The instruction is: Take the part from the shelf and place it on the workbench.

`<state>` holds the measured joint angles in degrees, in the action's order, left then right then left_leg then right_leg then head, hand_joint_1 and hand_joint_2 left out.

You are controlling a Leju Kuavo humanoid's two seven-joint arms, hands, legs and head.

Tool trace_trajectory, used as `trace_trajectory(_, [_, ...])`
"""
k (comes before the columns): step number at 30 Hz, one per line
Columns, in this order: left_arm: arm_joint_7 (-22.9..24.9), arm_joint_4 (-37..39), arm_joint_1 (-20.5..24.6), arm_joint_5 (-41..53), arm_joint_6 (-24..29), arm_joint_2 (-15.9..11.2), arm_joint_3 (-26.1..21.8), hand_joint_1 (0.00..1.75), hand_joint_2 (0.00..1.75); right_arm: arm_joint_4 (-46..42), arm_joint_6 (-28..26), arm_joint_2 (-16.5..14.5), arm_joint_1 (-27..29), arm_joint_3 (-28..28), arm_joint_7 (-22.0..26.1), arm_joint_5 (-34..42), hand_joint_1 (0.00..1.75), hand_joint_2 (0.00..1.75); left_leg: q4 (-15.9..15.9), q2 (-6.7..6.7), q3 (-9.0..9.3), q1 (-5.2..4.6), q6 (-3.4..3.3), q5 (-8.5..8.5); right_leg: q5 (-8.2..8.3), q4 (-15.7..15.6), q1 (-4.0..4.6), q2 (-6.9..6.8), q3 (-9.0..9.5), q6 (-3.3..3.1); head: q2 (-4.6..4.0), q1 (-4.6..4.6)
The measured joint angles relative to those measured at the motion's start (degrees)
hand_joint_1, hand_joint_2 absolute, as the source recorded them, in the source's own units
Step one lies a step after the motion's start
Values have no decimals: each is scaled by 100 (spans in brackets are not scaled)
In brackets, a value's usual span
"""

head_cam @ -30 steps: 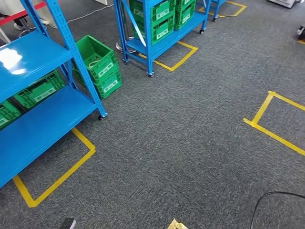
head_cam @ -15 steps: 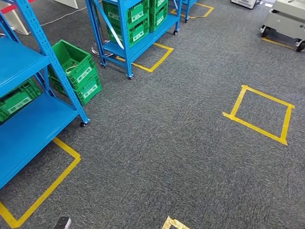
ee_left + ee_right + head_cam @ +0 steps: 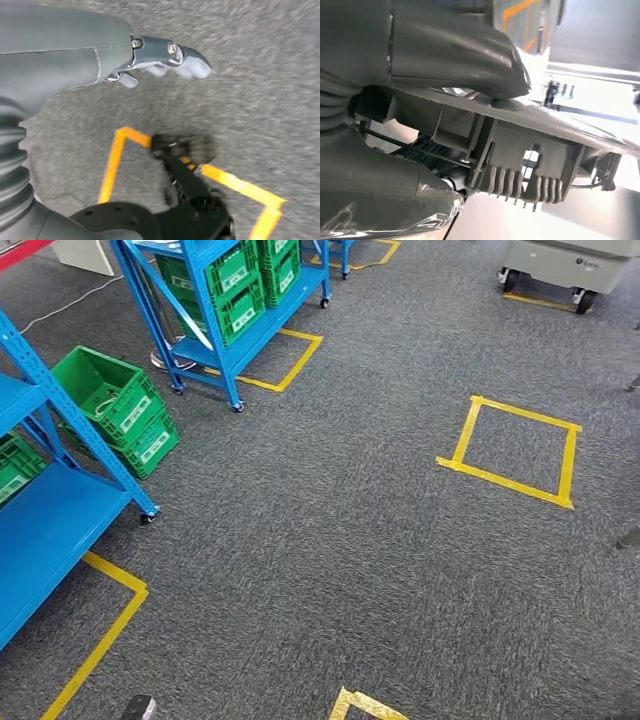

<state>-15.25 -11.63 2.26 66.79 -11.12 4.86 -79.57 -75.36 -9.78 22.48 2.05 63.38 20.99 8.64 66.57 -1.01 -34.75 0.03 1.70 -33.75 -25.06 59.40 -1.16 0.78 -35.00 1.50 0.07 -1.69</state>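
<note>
Right hand [image 3: 444,85] gripped the grey ribbed plastic part [image 3: 531,150], thumb pressed over its top edge, other fingers beneath. Left hand [image 3: 113,55] hung above grey carpet [image 3: 340,540] and yellow floor tape [image 3: 113,160], fingers extended, holding nothing. Blue shelf [image 3: 45,520] with green crates [image 3: 121,405] stood left.

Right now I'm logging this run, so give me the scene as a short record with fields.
right hand: grips a grey ribbed plastic part
left hand: holds nothing, fingers hang over the carpet
floor marks: yellow tape square
shelving: blue shelf to the left, another blue shelf with green crates
loose on floor: stacked green crates
</note>
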Motion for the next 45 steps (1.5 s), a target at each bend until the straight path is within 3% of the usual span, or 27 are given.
trace_trajectory(2, [-123, 0, -10, -109, -3, -7, -33, 0, 175, 245, 136, 213, 2, 90, -121, -82, 175, 0, 619, 56, -337, -15, -37, -184, -3, 1, 22, 77, -2, -16, 0, 3])
trace_trajectory(3, [-151, 0, -18, -139, -4, -9, -50, 0, 175, 330, 185, 291, 7, 152, -157, -105, 175, 0, 657, 69, -383, -26, -67, -103, -4, 1, 34, 122, 0, -18, 0, 3])
trace_trajectory(5, [-174, 0, -30, -165, -8, -11, -74, 0, 175, 450, 249, 399, 10, 260, -196, -134, 175, 0, 170, 144, -190, -59, -161, 310, -3, 1, 51, 223, 9, -18, 0, 3])
trace_trajectory(7, [-176, 0, -28, -190, -39, -28, -95, 0, 175, 537, 299, 468, -16, 334, -215, -164, 175, 0, -530, 331, 124, -82, -259, 631, 4, 13, 66, 328, -5, -6, 0, 0])
trace_trajectory(9, [-107, 0, -20, -256, -103, -46, -123, 0, 175, 614, 363, 516, -54, 391, -252, -190, 175, 0, -859, 416, 271, -89, -268, 676, 30, 13, 58, 437, -47, 38, 0, 3])
trace_trajectory(11, [50, 0, -7, -337, -97, -41, -172, 0, 175, 703, 417, 563, -73, 447, -292, -205, 175, 0, -925, 323, 296, -82, -254, 681, 57, 3, 35, 511, -92, 96, 0, 9])
trace_trajectory(13, [215, 0, 6, -384, -12, -31, -231, 0, 175, 836, 442, 619, -130, 487, -286, -221, 175, 0, -977, 205, 326, -62, -290, 705, -61, 190, 41, 312, -198, 159, 0, -8])
trace_trajectory(15, [326, 0, 12, -405, 47, -31, -282, 0, 175, 971, 427, 663, -223, 501, -226, -245, 175, 0, -997, 90, 349, -53, -317, 708, -379, 775, 37, 36, -462, 229, 0, -27])
trace_trajectory(17, [366, 0, 10, -436, 61, -33, -336, 0, 175, 1089, 364, 676, -263, 509, -161, -305, 175, 0, -996, -9, 356, -48, -321, 698, -623, 1389, -3, -27, -739, 291, 0, -28])
trace_trajectory(18, [367, 0, 9, -456, 59, -33, -360, 0, 175, 1148, 317, 678, -260, 516, -140, -359, 175, 0, -994, -57, 362, -42, -313, 690, -611, 1474, -27, -37, -770, 319, 0, -30])
trace_trajectory(20, [346, 0, 9, -483, 45, -27, -393, 0, 175, 1243, 209, 706, -238, 534, -115, -549, 175, 0, -988, -156, 397, -26, -270, 658, -321, 1032, -76, -113, -513, 375, 0, -29])
trace_trajectory(21, [324, 0, 10, -490, 39, -35, -406, 0, 175, 1290, 142, 728, -224, 544, -103, -693, 175, 0, -982, -206, 425, -34, -234, 632, -175, 659, -84, -256, -306, 413, 0, -31])
trace_trajectory(23, [258, 0, 12, -479, 34, -59, -430, 0, 175, 1368, 14, 798, -189, 567, -84, -1023, 175, 0, -956, -293, 474, -74, -158, 573, -33, 143, -80, -444, -21, 373, 0, -17])
trace_trajectory(24, [219, 0, 12, -469, 45, -73, -438, 0, 175, 1402, -33, 821, -169, 581, -86, -1193, 175, 0, -954, -337, 491, -100, -133, 555, -47, 71, -68, -472, 7, 322, 0, -1])
trace_trajectory(26, [122, 0, 8, -450, 86, -76, -445, 0, 175, 1436, -42, 863, -122, 635, -134, -1567, 175, 0, -967, -428, 515, -105, -99, 528, -45, 67, -62, -318, -14, 199, 0, 28])
trace_trajectory(28, [6, 0, 9, -414, 119, -82, -446, 0, 175, 1445, 31, 955, -95, 692, -209, -2066, 175, 0, -837, -308, 478, -76, -57, 389, -37, 62, -58, -179, -24, 126, 0, 36])
trace_trajectory(30, [-79, 0, 17, -384, 129, -91, -445, 0, 175, 1447, 97, 1053, -101, 708, -275, -2571, 175, 0, -267, -53, 211, -61, -42, 55, -25, 53, -54, -48, -27, 63, 0, 45])
trace_trajectory(32, [-117, 0, 12, -388, 144, -98, -444, 0, 175, 1450, 135, 1099, -112, 711, -326, -2947, 175, 0, 501, 56, -202, -66, -70, -239, -21, 51, -37, 96, -34, 35, 0, 54])
trace_trajectory(33, [-127, 0, 6, -391, 150, -101, -444, 0, 175, 1452, 152, 1111, -108, 714, -346, -3082, 175, 0, 708, 72, -337, -69, -90, -251, -21, 51, -30, 170, -35, 30, 0, 56])
trace_trajectory(34, [-132, 0, 2, -393, 154, -102, -444, 0, 175, 1454, 164, 1120, -105, 716, -359, -3175, 175, 0, 712, 87, -374, -70, -113, -147, -20, 51, -24, 248, -34, 29, 0, 55])
trace_trajectory(36, [-133, 0, 2, -398, 152, -106, -445, 0, 175, 1458, 177, 1141, -103, 718, -383, -3314, 175, 0, 180, 221, -165, -70, -168, 274, -14, 51, -24, 396, -28, 37, 0, 55])
trace_trajectory(37, [-124, 0, 4, -407, 147, -112, -445, 0, 175, 1465, 179, 1150, -106, 718, -398, -3392, 175, 0, -187, 389, -7, -65, -196, 468, -12, 59, -21, 468, -35, 53, 0, 54])
trace_trajectory(39, [-58, 0, 11, -446, 136, -126, -450, 0, 175, 1494, 173, 1165, -127, 705, -420, -3611, 175, 0, -691, 622, 211, -48, -197, 624, 5, 75, -26, 618, -83, 105, 0, 47])
trace_trajectory(40, [-2, 0, 17, -469, 129, -132, -456, 0, 175, 1516, 160, 1179, -140, 692, -430, -3746, 175, 0, -785, 635, 246, -52, -194, 622, 23, 70, -37, 700, -113, 144, 0, 51])
trace_trajectory(42, [118, 0, 39, -499, 117, -137, -472, 0, 175, 1568, 97, 1226, -160, 647, -458, -4032, 175, 0, -843, 470, 268, -57, -226, 632, 59, 53, -67, 792, -168, 209, 0, 55])
trace_trajectory(43, [173, 0, 52, -502, 111, -139, -478, 0, 175, 1598, 40, 1266, -181, 606, -483, -4177, 175, 0, -862, 385, 278, -54, -260, 647, 24, 119, -59, 677, -219, 235, 0, 48])
trace_trajectory(45, [255, 0, 70, -502, 100, -141, -485, 0, 175, 1658, -75, 1354, -246, 471, -568, -4453, 175, 0, -888, 207, 293, -56, -312, 661, -234, 592, -28, 261, -459, 272, 0, 20])
